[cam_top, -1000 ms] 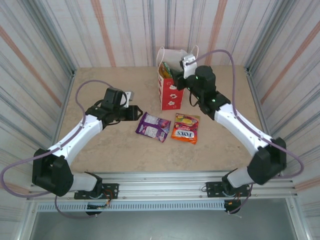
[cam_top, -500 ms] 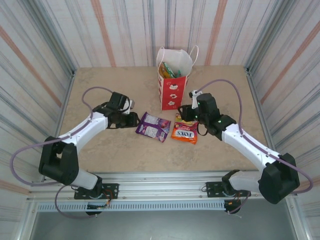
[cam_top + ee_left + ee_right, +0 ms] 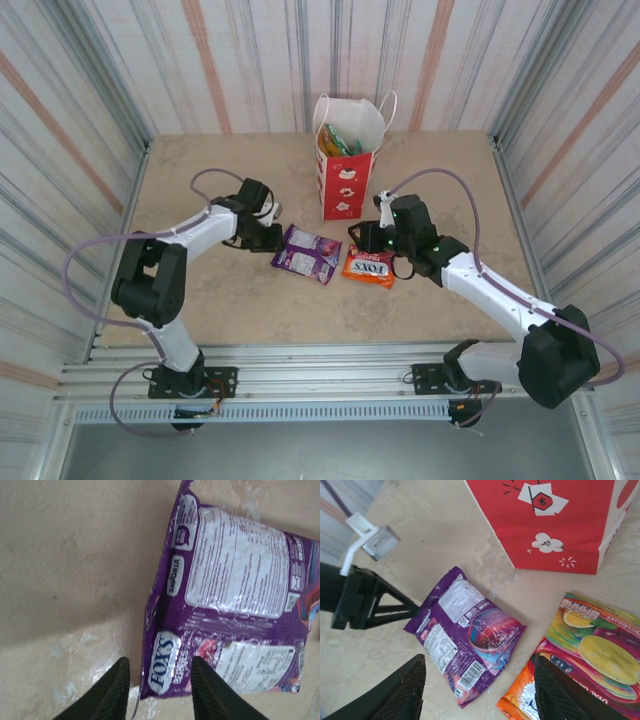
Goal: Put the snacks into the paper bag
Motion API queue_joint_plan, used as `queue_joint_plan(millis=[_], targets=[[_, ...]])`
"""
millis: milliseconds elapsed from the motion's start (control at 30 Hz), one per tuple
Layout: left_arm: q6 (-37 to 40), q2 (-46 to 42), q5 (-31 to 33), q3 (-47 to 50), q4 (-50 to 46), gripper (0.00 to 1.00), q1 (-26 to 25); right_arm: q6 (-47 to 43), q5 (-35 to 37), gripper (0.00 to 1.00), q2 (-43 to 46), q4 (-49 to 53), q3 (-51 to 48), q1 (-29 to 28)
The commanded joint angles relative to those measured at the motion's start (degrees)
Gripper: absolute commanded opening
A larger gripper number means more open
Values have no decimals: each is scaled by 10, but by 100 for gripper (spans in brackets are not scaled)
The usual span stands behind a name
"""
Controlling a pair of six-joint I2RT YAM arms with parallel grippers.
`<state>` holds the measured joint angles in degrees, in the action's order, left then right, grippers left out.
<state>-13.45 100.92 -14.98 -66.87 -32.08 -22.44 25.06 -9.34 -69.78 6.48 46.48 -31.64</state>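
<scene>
The purple packet lies flat on the table, back side up. My left gripper is open at its left end; in the left wrist view the fingers straddle the corner of the purple packet marked "FOX'S". To its right lies the red-orange FOX'S packet. My right gripper hangs part open well above, between the purple packet and the red-orange packet. The paper bag stands upright behind them, with green packets showing inside it.
Striped walls close in the table on three sides. The bag's red lower band stands close beyond the right gripper. The left gripper's black fingers reach the purple packet from the left.
The right arm came down from over the bag's mouth and now hovers over the two packets. The left gripper came down until it straddles the purple packet's corner.
</scene>
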Motion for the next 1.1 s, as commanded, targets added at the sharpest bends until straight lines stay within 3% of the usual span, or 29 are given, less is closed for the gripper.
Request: queue_joint_plan(millis=[0,267,600,767,1067], targets=[[23,26,-6,-35,-26,32,5,0,-27,59,-6,-14,1,3],[48,80,15,-80,-49,28,5,-2,-48,60,-18,-24,-1,15],[58,117,3,-99,-62,16,5,-4,-75,62,-28,-35,-2,32],[68,107,5,-100,-81,0,5,-7,-75,62,-21,-35,-7,35],[107,24,10,-98,-119,0,5,-38,-57,62,12,-55,-24,41]])
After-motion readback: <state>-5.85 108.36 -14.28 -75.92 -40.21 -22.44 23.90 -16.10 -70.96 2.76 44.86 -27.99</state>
